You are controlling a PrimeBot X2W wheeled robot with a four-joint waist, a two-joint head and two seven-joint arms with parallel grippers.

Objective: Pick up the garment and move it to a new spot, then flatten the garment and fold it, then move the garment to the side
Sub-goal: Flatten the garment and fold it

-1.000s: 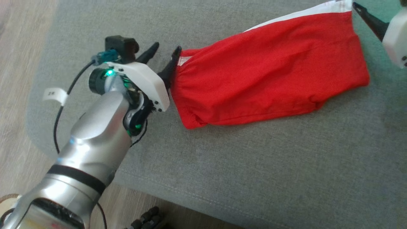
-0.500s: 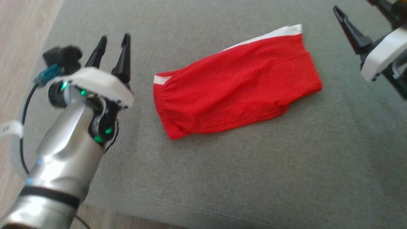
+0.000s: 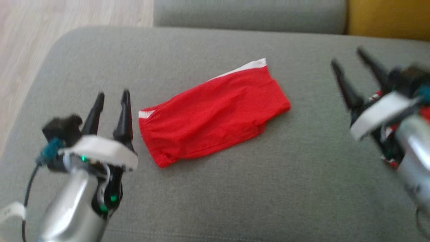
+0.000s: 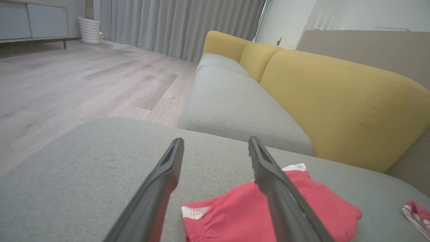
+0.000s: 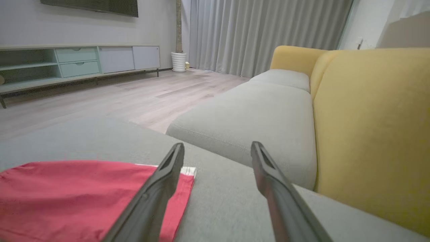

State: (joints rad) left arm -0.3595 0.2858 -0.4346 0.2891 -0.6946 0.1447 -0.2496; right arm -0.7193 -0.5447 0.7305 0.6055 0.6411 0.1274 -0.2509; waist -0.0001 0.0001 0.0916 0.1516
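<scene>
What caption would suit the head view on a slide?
Folded red garment lies on the grey cushion between open left gripper and open right gripper, neither holding it.

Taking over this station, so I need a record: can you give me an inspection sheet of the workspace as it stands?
Surface: grey sofa cushion, smooth.
Job's things: red garment with white trim, lying folded and flat on the cushion, touched by neither tool.
Clutter: small red-and-white fabric piece on the cushion, apart from the garment; too little shows to identify it.
Grippers: left tool open, empty, beside the garment's waistband end; right tool open, empty, off the other end.
Cables: black cable looping beside the left arm.
Surroundings: wooden floor, yellow backrest, grey curtains, low cabinet.
</scene>
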